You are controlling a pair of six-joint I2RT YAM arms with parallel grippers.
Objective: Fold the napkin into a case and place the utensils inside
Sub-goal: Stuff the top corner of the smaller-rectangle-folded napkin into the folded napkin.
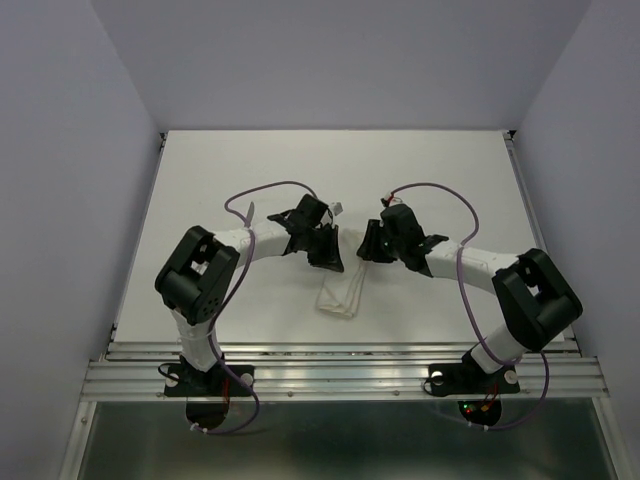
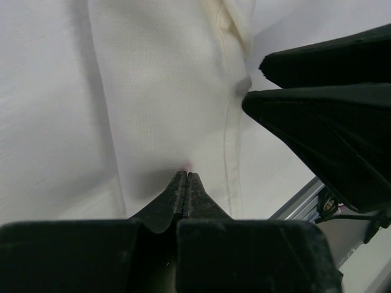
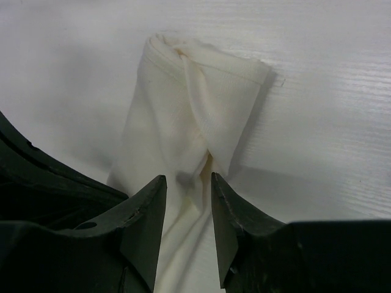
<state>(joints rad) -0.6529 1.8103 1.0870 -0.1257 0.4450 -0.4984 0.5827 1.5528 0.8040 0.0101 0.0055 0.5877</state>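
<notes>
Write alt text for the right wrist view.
A folded cream-white napkin lies on the white table, its far end rounded over. The right gripper hangs over the napkin's near end, jaws apart.

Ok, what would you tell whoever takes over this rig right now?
Left end effector: shut, tips down on the napkin.
Right end effector: open, poised over the napkin.
Napkin: folded into a narrow, loose wrap, lying mid-table between the arms.
Done: most of the folding.
Left: tidy the wrap into a case, then insert the utensils; one is partly in view behind the left arm.
</notes>
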